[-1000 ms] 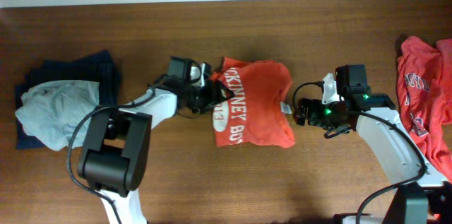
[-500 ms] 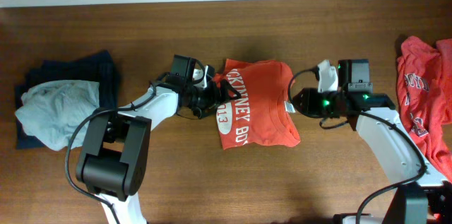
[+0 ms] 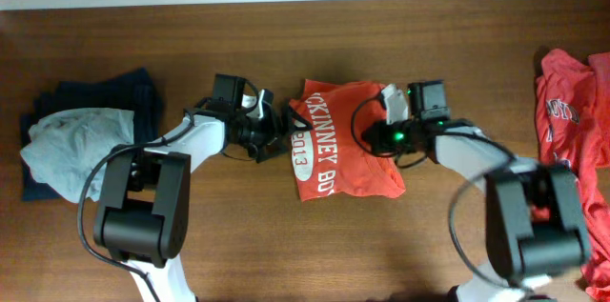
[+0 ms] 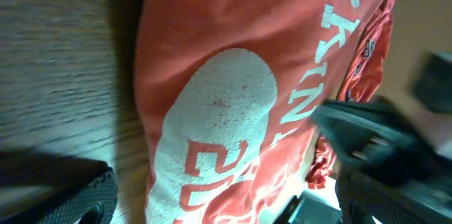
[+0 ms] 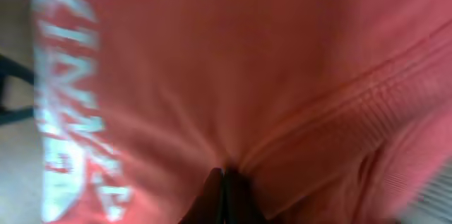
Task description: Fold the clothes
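The orange-red T-shirt (image 3: 343, 145) lies in the middle of the table (image 3: 286, 245), long axis running near to far, directly between both arms. The right gripper (image 3: 375, 137) is at its right edge, arm low and reaching left, fingers pinched onto a fabric ridge. The left gripper (image 3: 278, 136) faces the left edge, spread wide and empty.

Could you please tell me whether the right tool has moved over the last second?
Yes. The right tool has slid leftward onto the folded orange T-shirt, away from the crumpled red shirt on the far right.
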